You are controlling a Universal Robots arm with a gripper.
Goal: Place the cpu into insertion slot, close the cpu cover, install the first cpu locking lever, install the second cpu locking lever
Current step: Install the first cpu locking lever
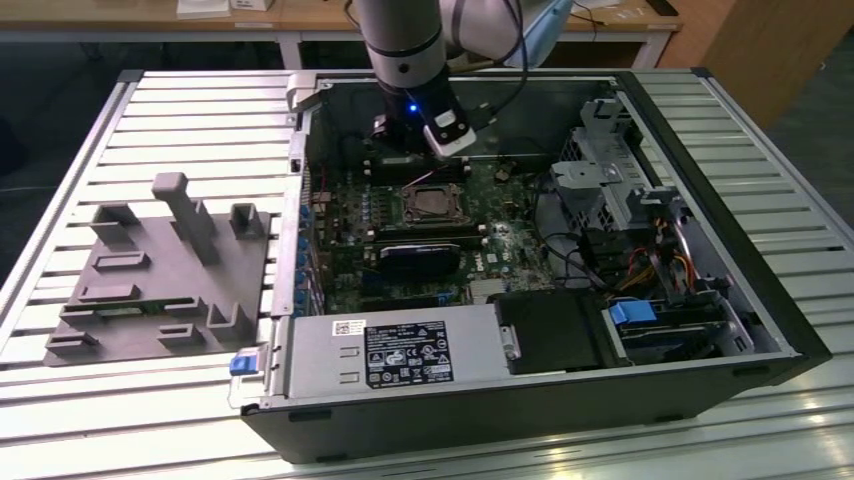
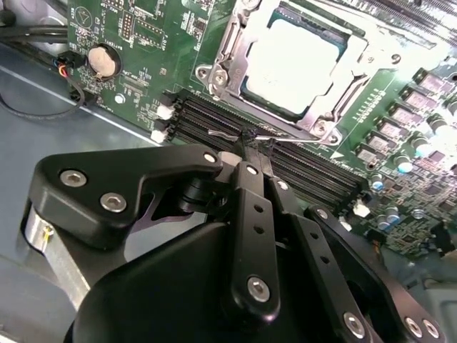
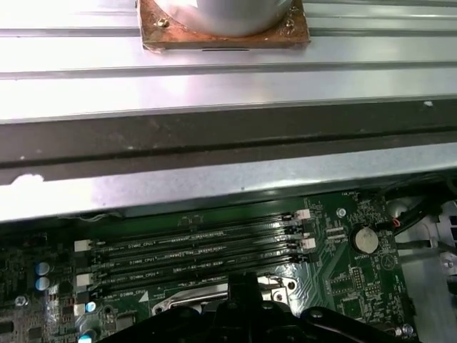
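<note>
Done: cpu (image 2: 300, 61) in insertion slot (image 1: 406, 204), cpu cover (image 2: 234, 50) down. My tool (image 2: 258, 148), at slot's 12 o'clock in exterior view, is closed w/ tips on a locking lever (image 2: 223, 133). Levers prob. left to do.

memory slots (image 2: 300, 168) beneath pincer (image 2: 257, 143), case wall (image 3: 214, 179) close

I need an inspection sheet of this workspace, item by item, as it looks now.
Surface: slatted metal table carrying an open computer case.
Job's things: cpu seated in the insertion slot; cpu cover closed over it.
Clutter: grey fixture beside the case.
Grippers: gripper over the motherboard, fingers close together, tips at a wire locking lever.
Cables: dark bundle inside the case.
Surroundings: wooden desks behind the table.
</note>
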